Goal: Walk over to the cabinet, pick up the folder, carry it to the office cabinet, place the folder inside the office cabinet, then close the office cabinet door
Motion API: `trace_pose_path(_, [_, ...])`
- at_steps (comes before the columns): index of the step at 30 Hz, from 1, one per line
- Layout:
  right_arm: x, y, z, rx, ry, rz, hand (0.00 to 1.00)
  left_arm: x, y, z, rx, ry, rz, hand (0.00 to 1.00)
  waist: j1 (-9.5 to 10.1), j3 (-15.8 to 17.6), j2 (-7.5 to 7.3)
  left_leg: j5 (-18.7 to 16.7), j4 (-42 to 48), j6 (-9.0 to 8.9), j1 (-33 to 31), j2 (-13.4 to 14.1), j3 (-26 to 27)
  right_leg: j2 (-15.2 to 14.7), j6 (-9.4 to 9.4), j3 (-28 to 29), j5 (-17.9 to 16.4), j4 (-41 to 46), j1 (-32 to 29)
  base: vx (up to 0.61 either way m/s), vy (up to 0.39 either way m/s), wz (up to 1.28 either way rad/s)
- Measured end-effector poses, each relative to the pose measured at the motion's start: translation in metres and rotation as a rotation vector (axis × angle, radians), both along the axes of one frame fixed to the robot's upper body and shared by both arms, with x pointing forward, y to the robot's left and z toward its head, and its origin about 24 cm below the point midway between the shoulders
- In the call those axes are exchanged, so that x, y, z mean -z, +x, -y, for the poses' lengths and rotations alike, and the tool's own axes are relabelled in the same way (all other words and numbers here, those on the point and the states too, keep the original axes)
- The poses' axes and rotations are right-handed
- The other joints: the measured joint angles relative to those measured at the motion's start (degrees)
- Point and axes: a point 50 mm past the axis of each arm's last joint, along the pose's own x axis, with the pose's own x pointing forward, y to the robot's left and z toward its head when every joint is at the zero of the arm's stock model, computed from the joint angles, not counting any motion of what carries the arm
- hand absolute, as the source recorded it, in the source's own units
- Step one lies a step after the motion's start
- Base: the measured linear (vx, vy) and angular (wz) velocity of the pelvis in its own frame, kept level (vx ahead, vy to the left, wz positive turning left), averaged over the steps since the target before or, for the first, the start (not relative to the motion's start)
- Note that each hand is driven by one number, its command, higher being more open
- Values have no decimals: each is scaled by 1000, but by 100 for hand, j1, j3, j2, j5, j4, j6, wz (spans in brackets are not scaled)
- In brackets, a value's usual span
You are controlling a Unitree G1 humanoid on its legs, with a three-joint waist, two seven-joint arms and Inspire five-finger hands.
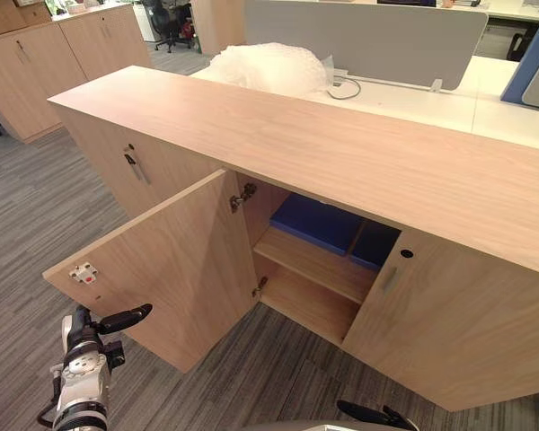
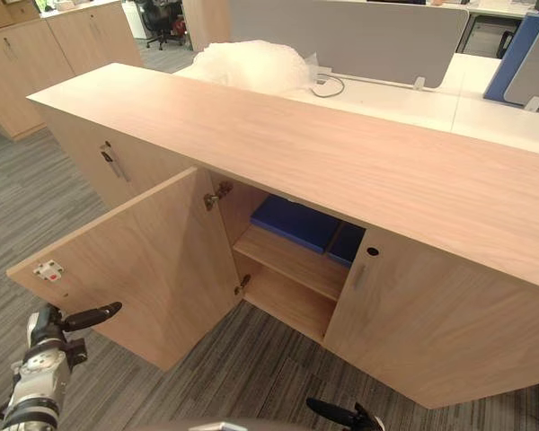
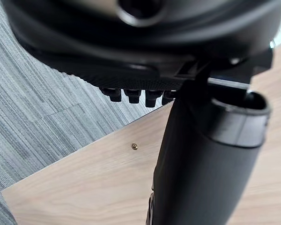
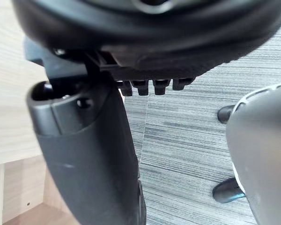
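Blue folder (image 1: 319, 223) is sitting on the upper shelf (image 1: 310, 262) inside the office cabinet (image 1: 341, 153), left robot hand (image 1: 97, 339) and right robot hand (image 1: 370, 414) are hanging open and empty, and a low push is probably risking glancing off the open door (image 1: 175, 269), leaving it ajar.

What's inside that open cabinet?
A blue folder lies flat on the upper shelf, possibly with a second beside it. The lower shelf looks bare where visible. The closed right door and the cabinet's top hide the rest.
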Motion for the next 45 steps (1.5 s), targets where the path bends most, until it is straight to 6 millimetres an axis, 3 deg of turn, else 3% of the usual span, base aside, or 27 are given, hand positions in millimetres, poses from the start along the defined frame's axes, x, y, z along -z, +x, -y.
trace_pose_path(5, [0,-1,4,-1,-8,-1,100,1,6,7,112,32,-53,100,41,-2,63,133,-1,19,-176,-6,-7,-10,6,53,9,16,-174,-114,-14,1])
trace_pose_path(9, [0,0,2,-23,-8,4,100,0,-1,27,362,227,-166,100,111,-2,77,243,-31,57,-322,-48,-80,-46,16,40,6,48,-300,-149,25,11])
trace_pose_path(13, [-1,1,3,-45,-20,14,100,2,-11,80,768,499,-261,100,164,7,114,331,-34,78,-488,-273,-317,-253,309,-49,-210,70,-350,-175,69,34])
trace_pose_path(17, [-4,7,3,-122,-46,52,100,6,-18,146,1180,641,-204,100,151,-11,216,325,-32,58,-630,-370,-477,-300,342,-87,-259,125,-456,-174,74,33])
trace_pose_path(20, [-5,13,0,-158,-52,70,100,-4,-27,209,1477,631,9,100,66,-59,232,408,-32,306,-702,-426,-518,-384,424,-16,-211,130,-656,-38,96,-11])
trace_pose_path(22, [-4,14,-5,-181,-54,72,100,-16,-32,238,1585,597,162,100,-4,-97,113,375,-32,353,-691,-496,-425,-443,430,75,-161,95,-662,27,118,-18])
trace_pose_path(25, [-4,17,-13,-213,-45,75,100,-41,-41,278,1750,549,425,100,-134,-163,16,287,-30,466,-583,-605,-275,-554,432,124,-5,16,-578,53,123,-22])
trace_pose_path(28, [-4,19,-13,-206,-60,78,100,-57,-48,303,1861,510,597,100,-233,-180,71,219,-31,469,-454,-658,-254,-592,402,121,15,-83,-416,40,42,-7])
trace_pose_path(33, [-3,17,-10,-194,-80,57,100,-48,-51,316,1888,442,585,100,-254,-150,103,217,-32,462,-315,-614,-295,-534,476,60,59,-227,-198,7,-64,3])
trace_pose_path(36, [-3,15,-10,-167,-85,51,100,-20,-50,318,1829,352,439,100,-263,-138,85,227,-34,453,-190,-553,-303,-463,465,49,52,-322,-35,11,-95,-1])
trace_pose_path(39, [-2,16,-15,-160,-79,52,100,16,-39,305,1582,200,212,100,-286,-86,-12,213,4,387,-190,-438,-234,-369,427,138,33,-342,-55,7,-98,-16])
trace_pose_path(40, [-2,15,-18,-143,-68,50,100,37,-30,286,1341,35,61,100,-282,-44,-123,107,207,307,-279,-342,-146,-297,366,240,47,-326,-93,9,-98,-29])
trace_pose_path(42, [-1,17,-23,-124,-51,52,100,56,-23,257,1068,-123,-57,100,-282,52,-225,-284,978,220,-604,-134,-37,-209,310,353,83,-324,-106,-13,-138,-41])
trace_pose_path(43, [-1,18,-22,-107,-46,52,100,68,-24,232,889,-192,-120,100,-267,131,-219,-722,1887,160,-970,187,39,-31,248,498,124,-327,-128,-24,-161,-69])
trace_pose_path(44, [-2,20,-18,-81,-50,57,100,78,-29,209,724,-239,-166,100,-241,226,-115,-1119,2809,98,-1288,557,30,202,184,659,136,-338,-107,-8,-125,-75])
trace_pose_path(45, [-3,21,-15,-64,-53,60,100,82,-33,199,641,-261,-182,100,-224,289,-51,-1252,3208,114,-1416,706,-4,313,161,767,142,-337,-90,23,-89,-81])
